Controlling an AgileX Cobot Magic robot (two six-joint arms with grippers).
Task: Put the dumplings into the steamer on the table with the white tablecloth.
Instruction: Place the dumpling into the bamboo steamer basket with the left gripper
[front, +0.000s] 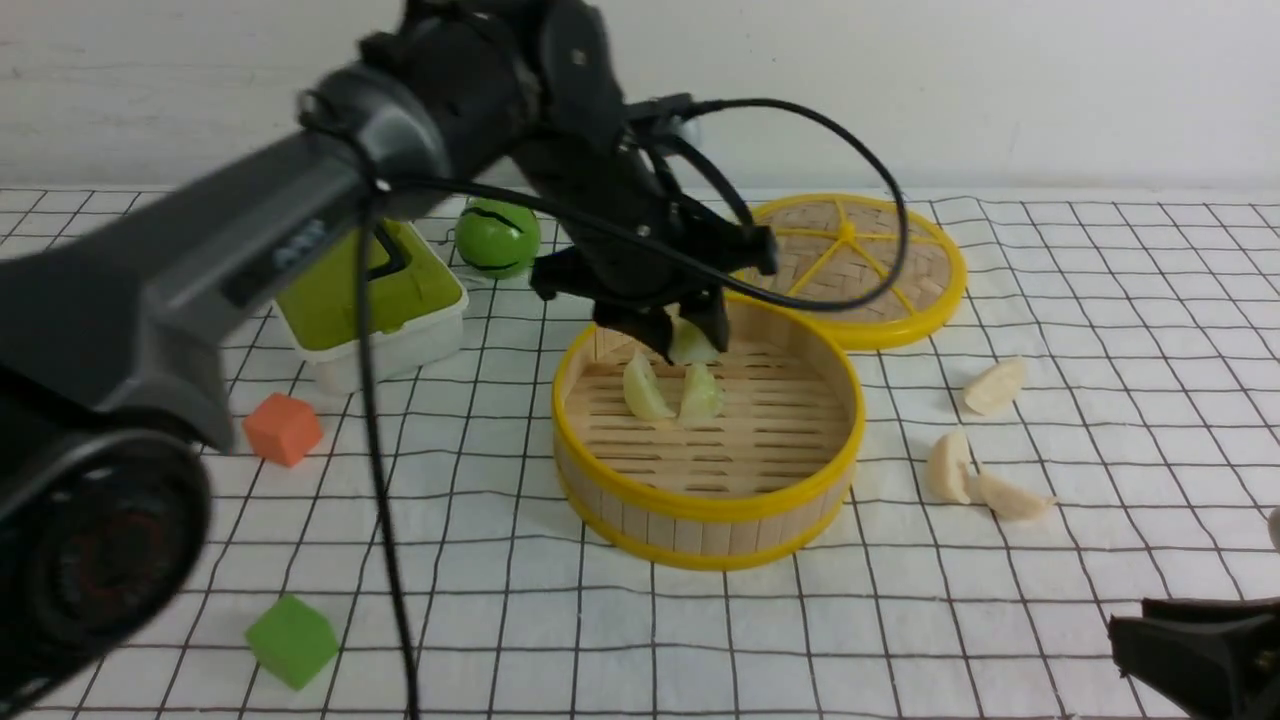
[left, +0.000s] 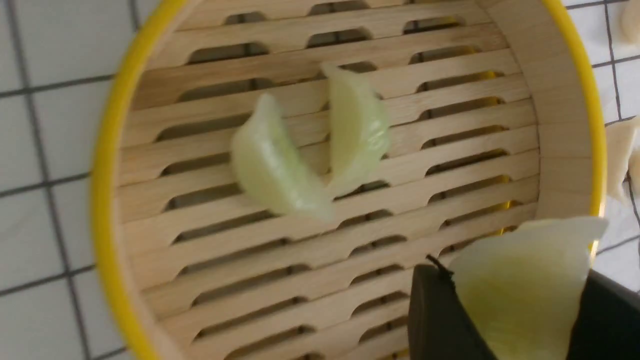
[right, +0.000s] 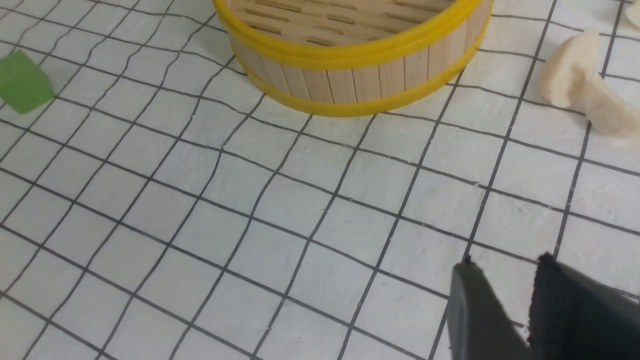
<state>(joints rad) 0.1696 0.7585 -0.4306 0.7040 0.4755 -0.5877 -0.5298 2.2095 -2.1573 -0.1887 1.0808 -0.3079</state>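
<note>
- Left gripper (front: 688, 345) clamps a green dumpling (left: 520, 285) by the upper rim of the steamer (front: 700, 505); dropped here, it could bounce out.
- Right gripper (right: 505, 262), lower right: jaws slightly apart, empty.

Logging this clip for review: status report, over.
Left gripper shut on third green dumpling over steamer. Two green dumplings inside, three white dumplings on tablecloth. Right gripper slightly open, empty. Path clear.

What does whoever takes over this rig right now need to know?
Left tool: shut on a green dumpling, over the far side of the steamer.
Right tool: empty, low over the white tablecloth, near right; slightly open.
Done: two green dumplings lie on the steamer floor.
Left: release the held one, then move three white dumplings off the cloth right of the steamer.
</note>
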